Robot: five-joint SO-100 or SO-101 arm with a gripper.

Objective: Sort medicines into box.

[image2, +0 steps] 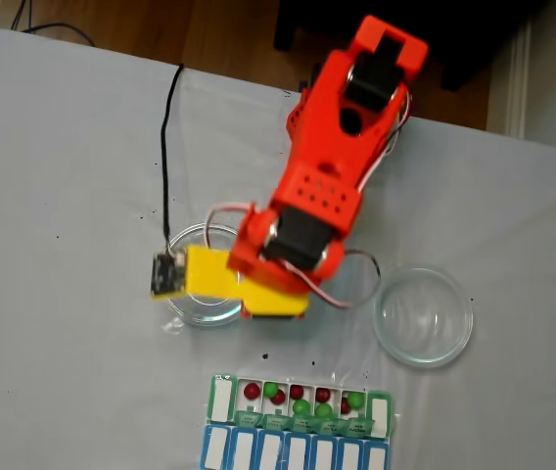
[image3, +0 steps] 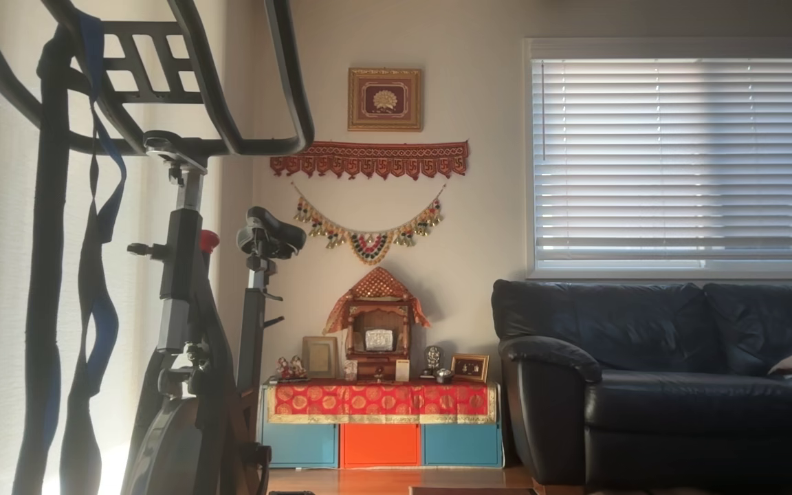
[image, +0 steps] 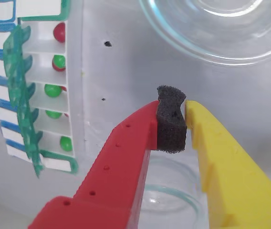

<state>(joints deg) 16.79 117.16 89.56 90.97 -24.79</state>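
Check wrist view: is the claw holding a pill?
No. In the wrist view the claw has just its black foam pad between the fingers, and the pills sit in the box.

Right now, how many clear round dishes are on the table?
2. In the fixed view, one dish lies left, partly under the arm's yellow part; the other dish lies right, in the open. Both sit above the green box.

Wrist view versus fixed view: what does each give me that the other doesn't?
The wrist view alone gives the gripper up close: red and yellow fingers shut on a black foam pad. The fixed view alone gives the orange arm, the black cable and the adjoining blue row full length. Both give the green box holding red and green pills, and two clear dishes.
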